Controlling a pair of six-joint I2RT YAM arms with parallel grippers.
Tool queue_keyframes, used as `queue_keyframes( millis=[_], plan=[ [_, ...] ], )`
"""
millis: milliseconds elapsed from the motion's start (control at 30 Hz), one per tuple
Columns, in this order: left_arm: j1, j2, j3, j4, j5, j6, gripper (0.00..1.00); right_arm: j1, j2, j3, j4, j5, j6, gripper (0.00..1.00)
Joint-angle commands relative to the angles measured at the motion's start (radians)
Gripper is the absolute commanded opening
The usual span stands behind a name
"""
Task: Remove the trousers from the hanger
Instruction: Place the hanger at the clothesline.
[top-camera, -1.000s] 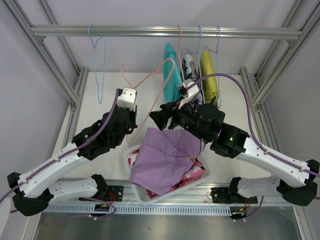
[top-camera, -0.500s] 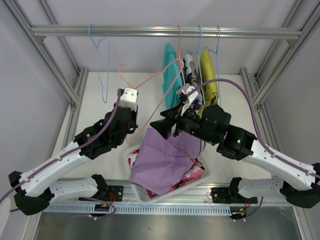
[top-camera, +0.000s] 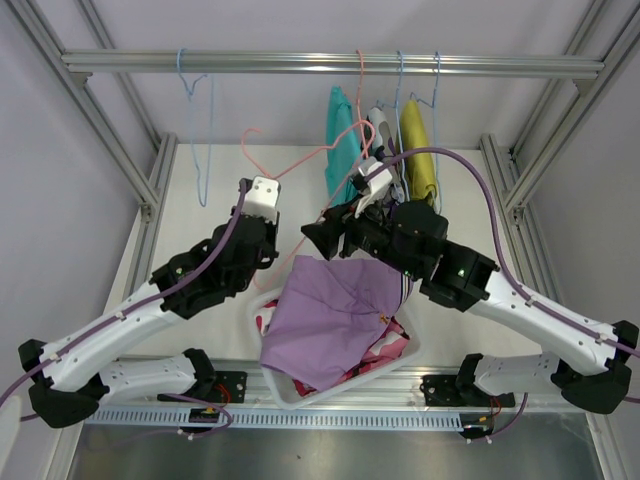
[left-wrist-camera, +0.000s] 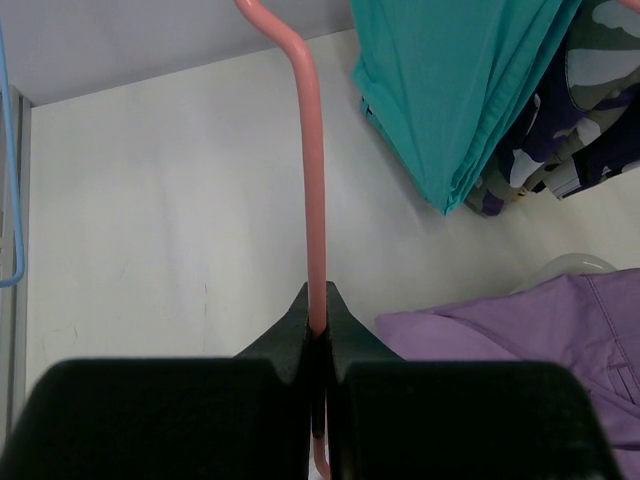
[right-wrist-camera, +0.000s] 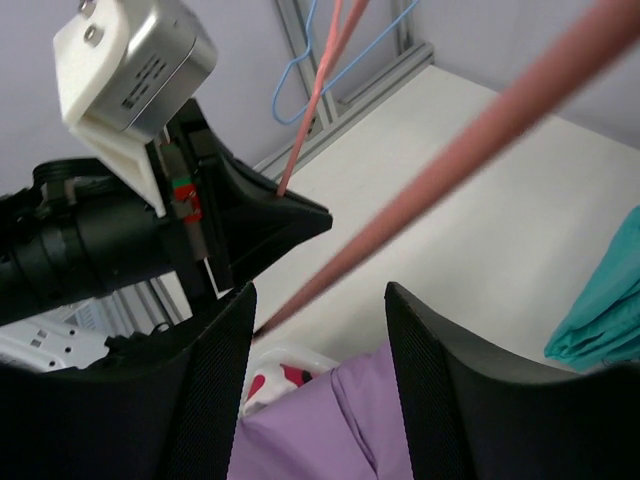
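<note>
Table (top-camera: 200, 200): pale top filling the middle of the overhead view, under a metal rail (top-camera: 300, 63) across the top
Basket (top-camera: 256, 312): white, lower centre, between the two arms
Lilac shorts (top-camera: 330, 320): off the hanger, draped over the basket, lower centre
Teal shorts (top-camera: 343, 140): hanging from the rail, upper centre
Mustard shorts (top-camera: 418, 150): hanging at upper right of centre
Camouflage shorts (left-wrist-camera: 590, 110): hanging just beside the teal pair
Red-and-white shorts (top-camera: 385, 350): in the basket, showing under the lilac pair's right edge
Pink hanger (top-camera: 310, 160): bare, off the rail, tilted toward centre left
Blue hanger (top-camera: 200, 120): bare, upper left
Left gripper (left-wrist-camera: 316, 320): fingers pinched tight on the pink hanger's wire
Right gripper (right-wrist-camera: 320, 290): fingers apart, the pink wire slanting across the gap, nothing gripped
</note>
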Motion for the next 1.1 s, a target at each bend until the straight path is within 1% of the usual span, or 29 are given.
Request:
queue_keyframes(
  millis=[0,33,133,167,233,267,333,367,400,500,533,633,700,733,833,967,1067],
  plan=[
    [-0.018,0.005,0.044,0.014,0.014,0.0,0.01,-0.024,0.006,0.027,0.098,0.009,0.004,0.58],
    [-0.021,0.007,0.045,0.014,0.015,0.0,0.01,-0.032,0.008,0.026,0.106,0.009,0.01,0.56],
    [-0.023,0.005,0.047,0.008,0.012,0.0,0.01,-0.041,0.014,0.024,0.12,0.012,0.021,0.43],
    [-0.024,0.002,0.049,0.009,0.012,0.0,0.01,-0.047,0.016,0.016,0.121,0.022,0.026,0.33],
    [-0.024,-0.007,0.047,0.011,0.018,0.0,0.01,-0.05,0.014,0.003,0.118,0.04,0.033,0.23],
    [-0.024,-0.016,0.05,0.012,0.023,0.0,0.01,-0.056,0.013,-0.007,0.113,0.058,0.046,0.15],
    [-0.03,-0.029,0.058,-0.002,0.041,-0.006,0.01,-0.062,0.008,-0.039,0.109,0.08,0.064,0.09],
    [-0.032,-0.05,0.064,-0.005,0.053,-0.007,0.01,-0.07,0.006,-0.059,0.103,0.097,0.079,0.03],
    [-0.033,-0.065,0.067,-0.006,0.066,-0.01,0.01,-0.073,0.008,-0.066,0.098,0.114,0.086,0.0],
    [-0.039,-0.147,0.052,0.017,0.144,-0.018,0.01,-0.101,0.009,-0.085,0.081,0.135,0.125,0.0],
    [-0.039,-0.171,0.044,0.043,0.194,-0.021,0.01,-0.107,0.008,-0.097,0.086,0.126,0.138,0.0],
    [-0.038,-0.259,0.007,0.104,0.297,-0.013,0.01,-0.137,0.0,-0.126,0.13,0.071,0.182,0.0],
    [-0.039,-0.309,-0.022,0.129,0.333,-0.009,0.01,-0.163,-0.01,-0.14,0.165,0.026,0.219,0.0],
    [-0.039,-0.323,-0.031,0.139,0.346,-0.006,0.01,-0.174,-0.021,-0.154,0.214,-0.03,0.234,0.0],
    [-0.039,-0.36,-0.054,0.175,0.408,0.003,0.01,-0.205,-0.033,-0.163,0.283,-0.121,0.293,0.0],
    [-0.039,-0.397,-0.08,0.23,0.521,0.011,0.01,-0.214,-0.026,-0.163,0.33,-0.156,0.359,0.0],
    [-0.039,-0.423,-0.09,0.241,0.535,0.016,0.01,-0.223,0.005,-0.152,0.331,-0.161,0.405,0.0]
  ],
)
